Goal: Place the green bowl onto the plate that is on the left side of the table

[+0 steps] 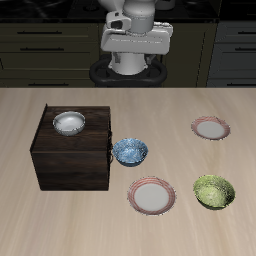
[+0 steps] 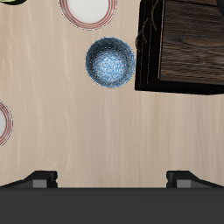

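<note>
The green bowl [image 1: 214, 190] sits upright on the table near the front edge. The plate [image 1: 211, 127], red-rimmed with a pale centre, lies farther back on the same side, and only its rim [image 2: 3, 122] shows at the edge of the wrist view. My gripper [image 2: 112, 179] hangs high over the back of the table, far from both. It is open, its two fingertips [image 2: 41, 179] spread wide with nothing between them.
A second, look-alike plate [image 1: 152, 196] lies near the front edge beside the green bowl. A blue patterned bowl [image 1: 130, 151] stands next to a dark wooden box [image 1: 72, 160] that carries a white bowl [image 1: 69, 122].
</note>
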